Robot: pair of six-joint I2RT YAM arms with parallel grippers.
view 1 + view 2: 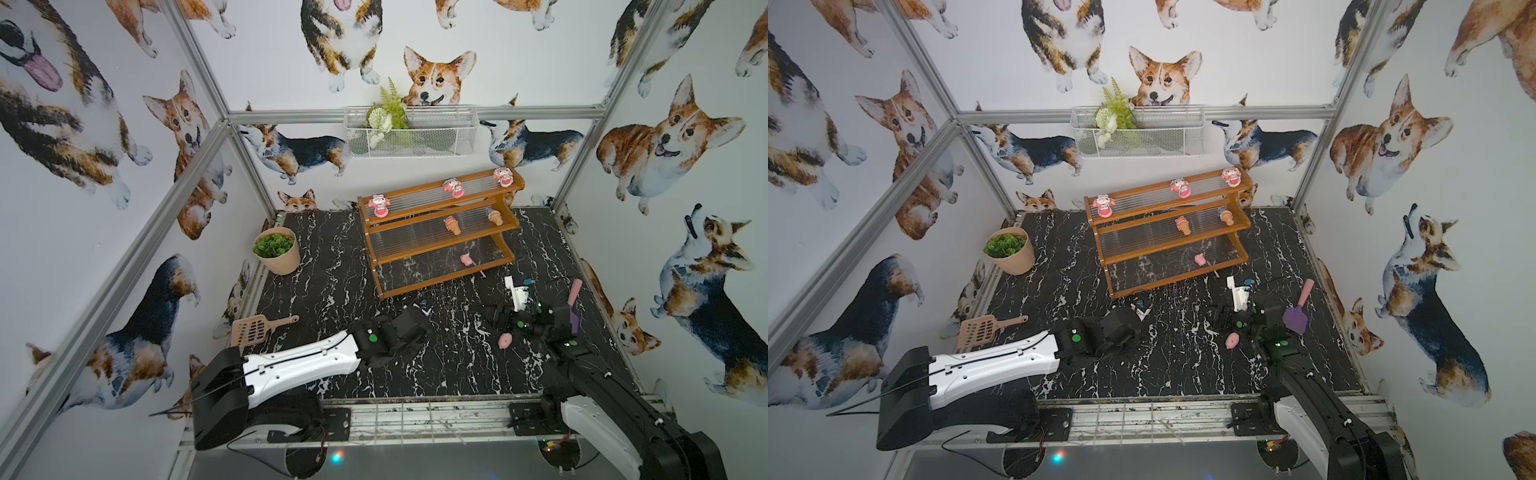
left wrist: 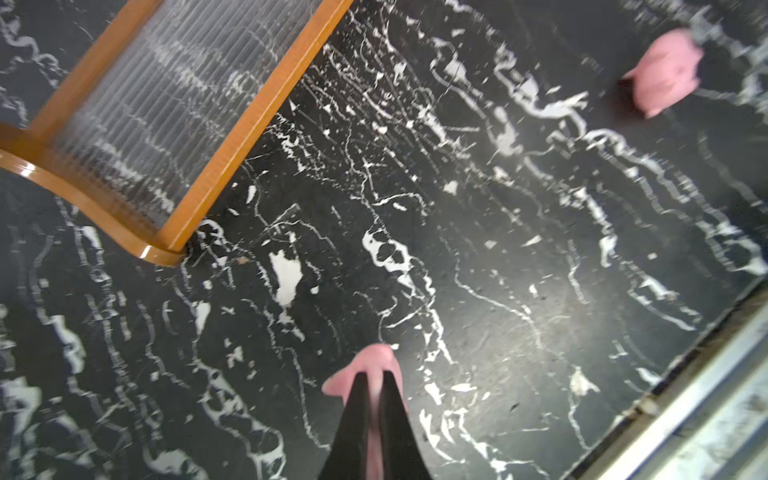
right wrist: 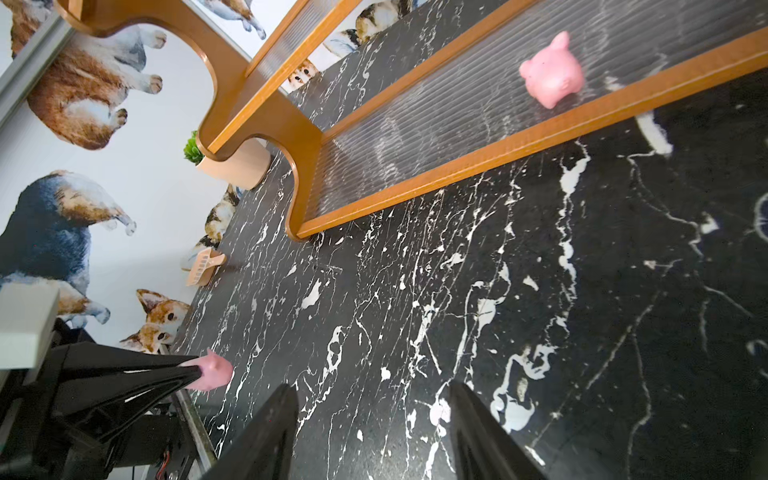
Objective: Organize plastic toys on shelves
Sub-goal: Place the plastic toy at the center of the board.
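The shelves (image 1: 436, 232) stand at the back of the black marble table. In both top views the top tier carries three pink-and-white dolls (image 1: 379, 205), the middle tier two ice-cream cones (image 1: 453, 225), and the lowest tier one pink pig (image 1: 466, 260) (image 3: 550, 77). My left gripper (image 2: 375, 376) is shut on another pink pig (image 2: 370, 359), held above the table in front of the shelves; the right wrist view shows that same pig (image 3: 216, 372). My right gripper (image 3: 372, 388) is open and empty. A third pig (image 1: 505, 340) (image 2: 665, 75) lies on the table beside it.
A purple scoop with a pink handle (image 1: 1295, 319) lies at the right of the table, right of my right arm. A beige slotted scoop (image 1: 249, 330) and a potted plant (image 1: 277, 249) are at the left. A white wire basket (image 1: 411, 131) hangs on the back wall.
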